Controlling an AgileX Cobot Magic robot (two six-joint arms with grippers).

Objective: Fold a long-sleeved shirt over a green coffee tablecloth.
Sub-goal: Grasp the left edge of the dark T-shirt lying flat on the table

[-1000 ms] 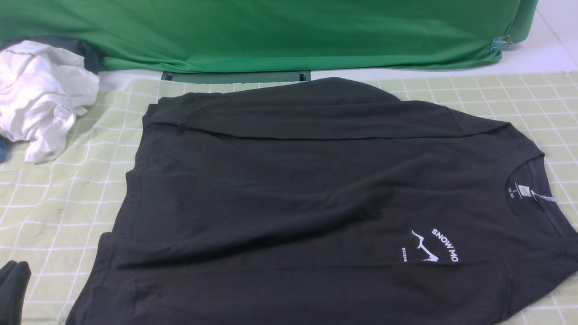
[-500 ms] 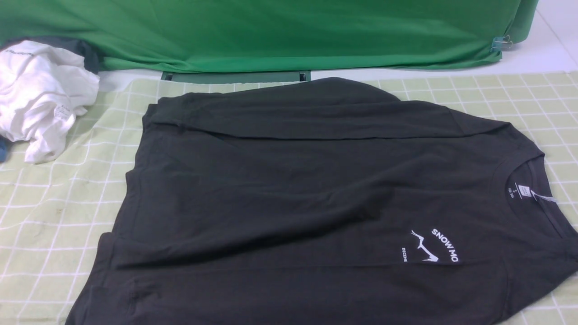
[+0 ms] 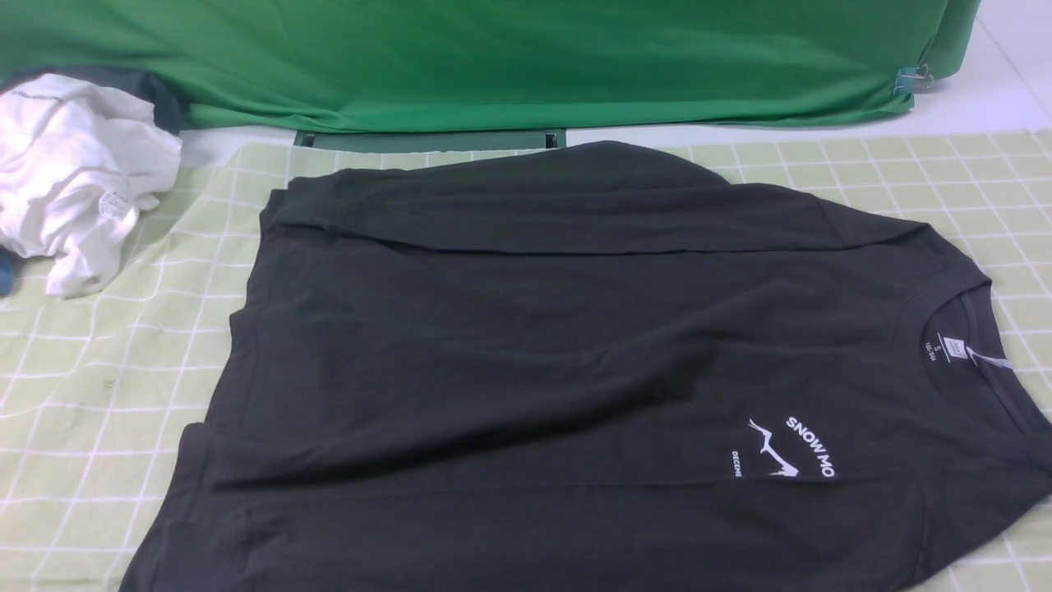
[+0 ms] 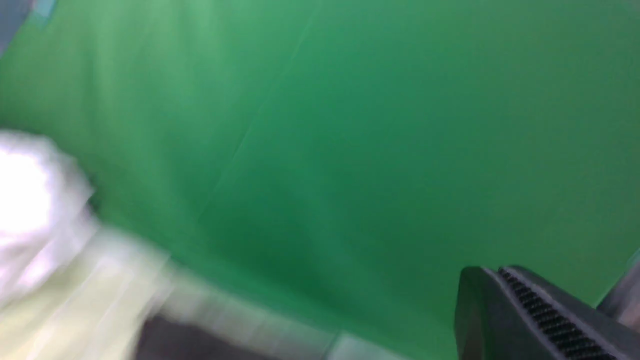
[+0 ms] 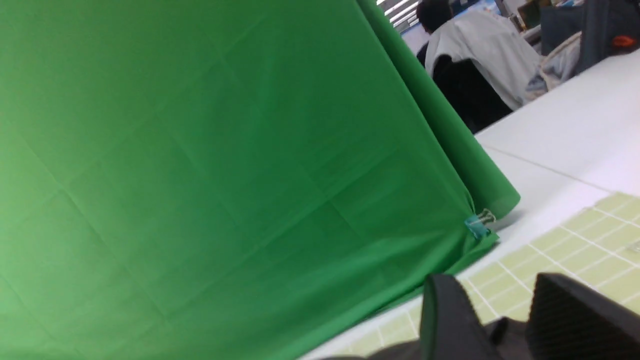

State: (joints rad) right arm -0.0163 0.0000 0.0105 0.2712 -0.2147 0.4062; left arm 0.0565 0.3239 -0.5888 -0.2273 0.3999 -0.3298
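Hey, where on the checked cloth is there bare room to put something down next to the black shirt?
Two bare patches of the green coffee tablecloth: one on the robot's left, nearer than the white garment and beside the long-sleeved shirt; one far right, between the shirt and the green backdrop. The shirt covers the middle and near edge.

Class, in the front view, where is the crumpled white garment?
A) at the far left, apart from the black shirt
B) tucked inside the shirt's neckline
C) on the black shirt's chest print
A: the crumpled white garment lies far left on the pale green grid-lined tablecloth, clear of the black long-sleeved shirt.
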